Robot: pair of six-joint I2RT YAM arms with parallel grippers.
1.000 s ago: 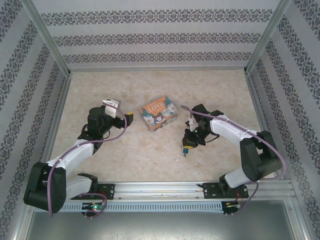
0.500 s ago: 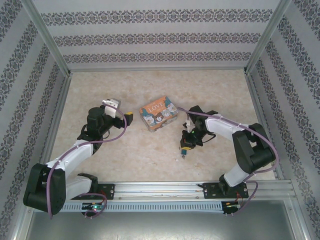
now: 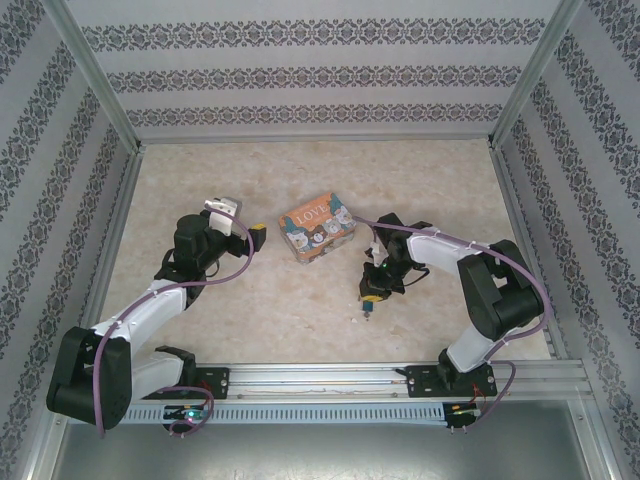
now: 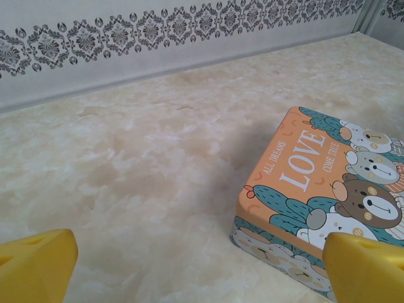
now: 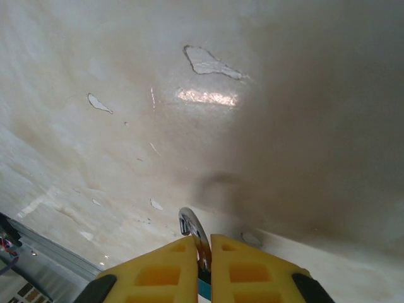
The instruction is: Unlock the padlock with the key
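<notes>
Over the last second the right arm's elbow swings inward toward the bench centre, while the right gripper (image 3: 372, 291) shifts only slightly toward the near edge. I judge this to be a lowering of the held part to set it down on the bench. The right gripper points down, clamped on the padlock (image 5: 192, 228), with the silver shackle protruding between its yellow fingers. It sits over the bench right of centre, toward the near edge. I cannot locate the key. The left gripper (image 4: 202, 262) is unchanged: spread wide, empty, beside the tin (image 4: 315, 183).
</notes>
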